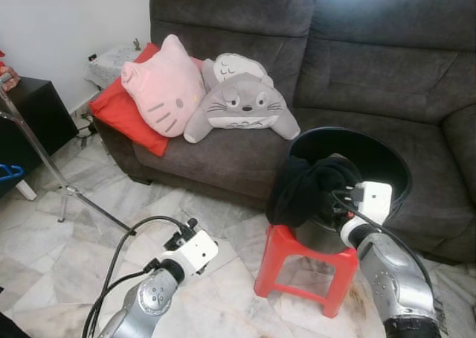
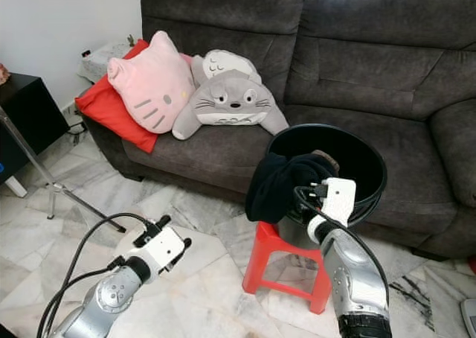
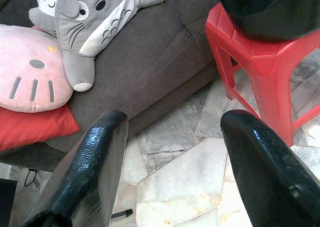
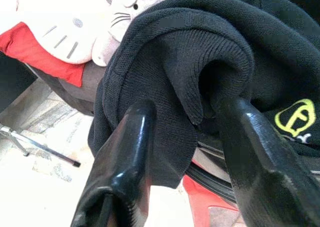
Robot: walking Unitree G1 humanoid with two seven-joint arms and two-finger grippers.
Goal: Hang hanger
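Observation:
A black garment (image 1: 305,189) hangs over the near rim of a black basket (image 1: 383,155), which stands on a red stool (image 1: 297,257). My right gripper (image 4: 189,107) is at that garment and open, its two fingers on either side of a hanging fold of the knit cloth (image 4: 190,52). A yellow-green logo (image 4: 295,118) shows on the fabric. My left gripper (image 3: 175,122) is open and holds nothing, low over the marble floor to the left of the stool (image 3: 260,52). A blue object (image 1: 9,173) at the far left edge is too cut off to identify.
A dark grey sofa (image 1: 357,70) stands behind the stool, with a pink cat cushion (image 1: 163,85), a grey plush (image 1: 238,100) and a red cushion (image 1: 119,113). A metal stand's leg (image 1: 44,159) slants across the floor at left, beside a black cabinet (image 1: 37,107).

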